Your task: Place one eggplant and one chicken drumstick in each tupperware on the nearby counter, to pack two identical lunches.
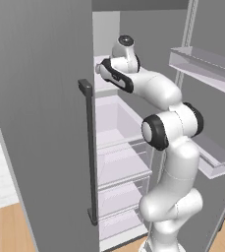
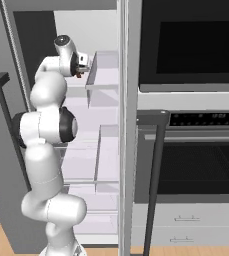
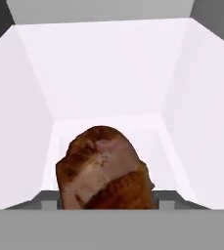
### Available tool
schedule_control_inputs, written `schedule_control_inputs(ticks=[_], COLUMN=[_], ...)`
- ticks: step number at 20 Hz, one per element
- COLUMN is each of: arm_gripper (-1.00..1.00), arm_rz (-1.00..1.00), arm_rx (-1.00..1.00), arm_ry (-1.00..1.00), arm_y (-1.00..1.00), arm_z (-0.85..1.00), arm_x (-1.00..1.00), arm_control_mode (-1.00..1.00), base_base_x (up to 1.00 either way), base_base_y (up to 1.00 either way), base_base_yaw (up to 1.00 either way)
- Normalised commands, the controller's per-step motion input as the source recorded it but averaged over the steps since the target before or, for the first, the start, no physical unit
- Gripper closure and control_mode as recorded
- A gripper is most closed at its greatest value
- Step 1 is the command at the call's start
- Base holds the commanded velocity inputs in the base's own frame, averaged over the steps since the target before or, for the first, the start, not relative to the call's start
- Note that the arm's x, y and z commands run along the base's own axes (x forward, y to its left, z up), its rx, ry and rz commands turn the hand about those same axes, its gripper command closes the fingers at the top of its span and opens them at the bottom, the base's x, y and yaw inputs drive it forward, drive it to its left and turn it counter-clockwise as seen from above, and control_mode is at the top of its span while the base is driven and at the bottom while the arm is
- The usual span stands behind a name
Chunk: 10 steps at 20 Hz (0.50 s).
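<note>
I see my jaws [image 2: 81, 70] inside the open fridge, with a brown roasted chicken drumstick [image 3: 103, 168] between them; whether they grip it I cannot tell.

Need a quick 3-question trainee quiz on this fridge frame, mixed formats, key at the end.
1. True or false: the gripper is reaching into the open fridge.
2. Multiple choice: the food right in front of the hand camera is
A. a purple eggplant
B. a brown chicken drumstick
C. a grey container
3. Short answer: what appliance stands to the right of the fridge in the right base view?

Key
1. True. The arm extends to an upper shelf.
2. B. It sits on the pale shelf floor at the fingertips; whether the jaws already clamp it cannot be told.
3. A black built-in oven.
</note>
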Motion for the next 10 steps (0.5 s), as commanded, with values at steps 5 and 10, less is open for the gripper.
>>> schedule_control_inputs(ticks=[5,10], arm_gripper=[1.00,1.00], arm_rz=[0.00,0.00], arm_rx=[0.05,0.05], arm_ry=[-0.44,-0.55], arm_y=[-0.02,0.00], arm_z=[0.16,0.22], arm_x=[-1.00,-1.00], arm_control_mode=[-1.00,-1.00], base_base_x=[0.00,0.00], base_base_y=[0.00,0.00], base_base_yaw=[0.00,0.00])
